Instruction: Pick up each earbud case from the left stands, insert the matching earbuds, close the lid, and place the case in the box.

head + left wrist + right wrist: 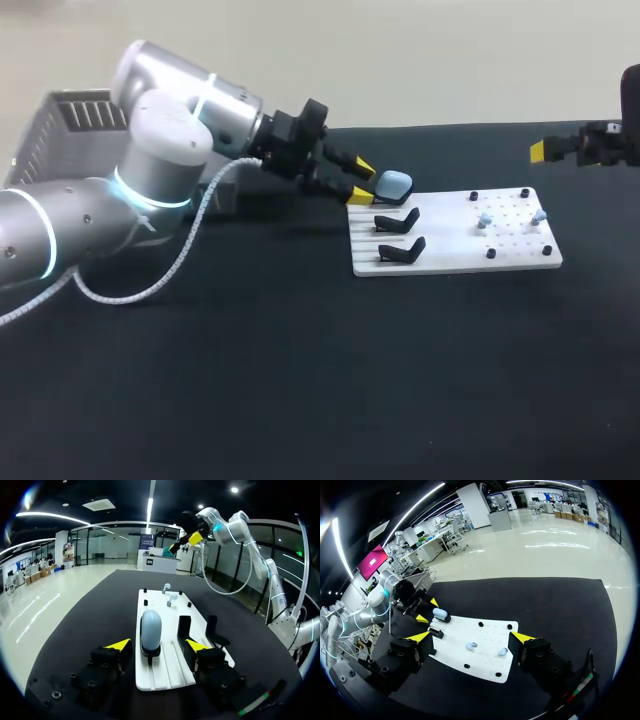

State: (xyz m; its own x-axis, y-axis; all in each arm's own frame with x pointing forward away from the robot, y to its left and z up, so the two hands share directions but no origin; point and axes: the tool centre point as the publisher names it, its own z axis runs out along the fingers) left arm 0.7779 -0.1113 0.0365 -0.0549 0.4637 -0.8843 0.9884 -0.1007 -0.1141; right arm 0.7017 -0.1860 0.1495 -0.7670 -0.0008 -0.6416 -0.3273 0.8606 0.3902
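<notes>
A light blue earbud case (393, 184) stands closed on the farthest black stand at the left end of the white board (455, 258). My left gripper (362, 181) is level with it. In the left wrist view the case (150, 630) sits between the open fingers (117, 644), with a gap on each side. Two small pale blue earbuds (485, 218) (540, 215) rest on pegs at the board's right end. My right gripper (545, 150) hangs open high over the table's far right, empty. From the right wrist view it looks down on the board (485, 667), with the earbuds (470, 645) below it.
Two empty black stands (397, 219) (402, 250) sit nearer than the case. A grey slatted box (60, 140) stands at the far left behind my left arm. A white cable (150, 285) loops from that arm over the dark table.
</notes>
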